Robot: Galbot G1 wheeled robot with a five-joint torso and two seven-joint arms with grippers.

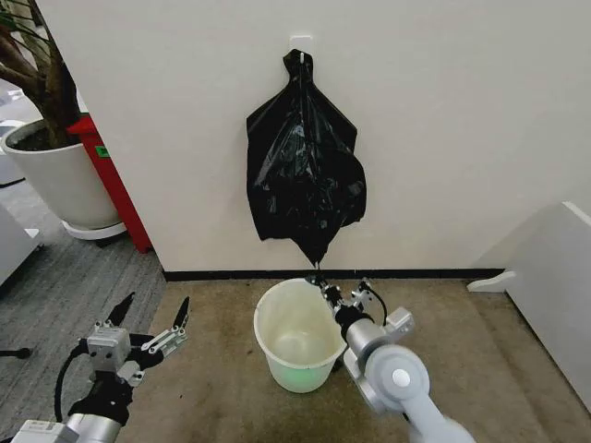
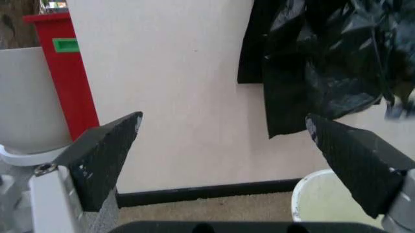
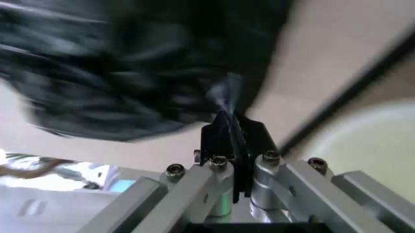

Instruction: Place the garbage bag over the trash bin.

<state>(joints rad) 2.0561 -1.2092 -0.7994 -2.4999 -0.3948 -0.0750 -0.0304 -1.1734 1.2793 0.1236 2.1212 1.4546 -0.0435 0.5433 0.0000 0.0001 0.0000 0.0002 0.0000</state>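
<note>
Garbage bag [image 1: 305, 171] hangs from a small hook [image 1: 301, 42] on the wall [image 1: 462, 120], bunched and crinkled, its lowest tip drooping at about 12 o'clock from the trash bin [image 1: 297, 346]. Bin sits upright on the carpet [image 1: 212, 314] just below, mouth open, nothing in it.

Right gripper [image 1: 317, 278] is up at the bag's bottom tip, above the bin's far rim. In the right wrist view its jaws stand pinched together on a thin fold of black plastic.

Left gripper [image 1: 150, 315] waits at about 9 o'clock from the bin, well apart from it, jaws spread wide, holding nothing. A plant pot [image 1: 55, 175] and a red box [image 1: 111, 180] stand farther off at 10 o'clock.

Risks, as I judge them:
- The pinch is on a narrow wisp; a pull could let the slick film slip out.
- The top is looped on the hook; a straight downward tug may stretch or tear the plastic instead of freeing it.
- The bin looks light; a dragging bag or arm could tip or shove it.
- Only one point held, so the mouth may not open over the rim.
</note>
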